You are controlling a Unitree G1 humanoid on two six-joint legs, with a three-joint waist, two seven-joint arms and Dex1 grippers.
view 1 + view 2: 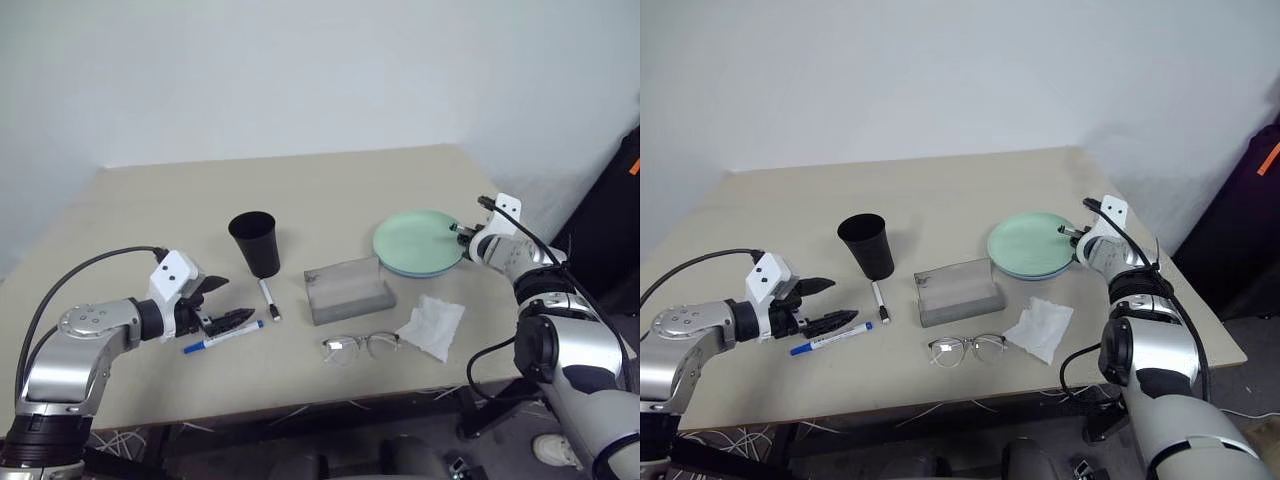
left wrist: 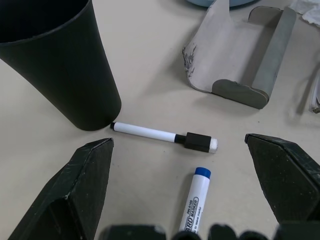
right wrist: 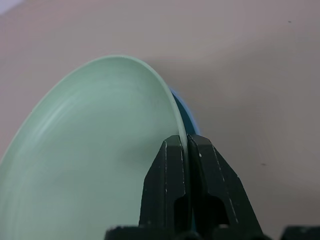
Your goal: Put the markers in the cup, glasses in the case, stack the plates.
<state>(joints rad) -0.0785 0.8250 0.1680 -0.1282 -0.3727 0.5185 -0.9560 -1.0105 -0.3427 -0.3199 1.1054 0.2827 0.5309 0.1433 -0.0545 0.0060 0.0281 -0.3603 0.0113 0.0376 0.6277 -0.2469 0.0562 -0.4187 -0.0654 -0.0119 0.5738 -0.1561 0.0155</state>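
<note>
A smooth beige worktop (image 1: 330,185) is shown with the task's things spread across it. The tapered black plastic cup (image 1: 255,243) stands upright, wider at its rim; the short black-capped marker (image 1: 268,298) lies just in front of its base, and the longer blue-capped marker (image 1: 222,337) lies near it, under the left gripper (image 1: 222,303), whose matte black wedge-shaped fingers (image 2: 82,187) are spread wide with nothing held. The grey brick-shaped case (image 1: 348,290) sits mid-worktop with its opaque hinged lid open. The thin clear-framed glasses (image 1: 360,346) rest in front of the case, beside a crumpled white tissue (image 1: 432,325). The round, shallow pale green plate (image 1: 418,239) lies on the light blue plate (image 1: 1012,269), of which a narrow edge is seen beneath. The right gripper (image 3: 182,145) is at the green plate's far-right rim, its fingers (image 3: 165,190) pinched closed on the thin rim
</note>
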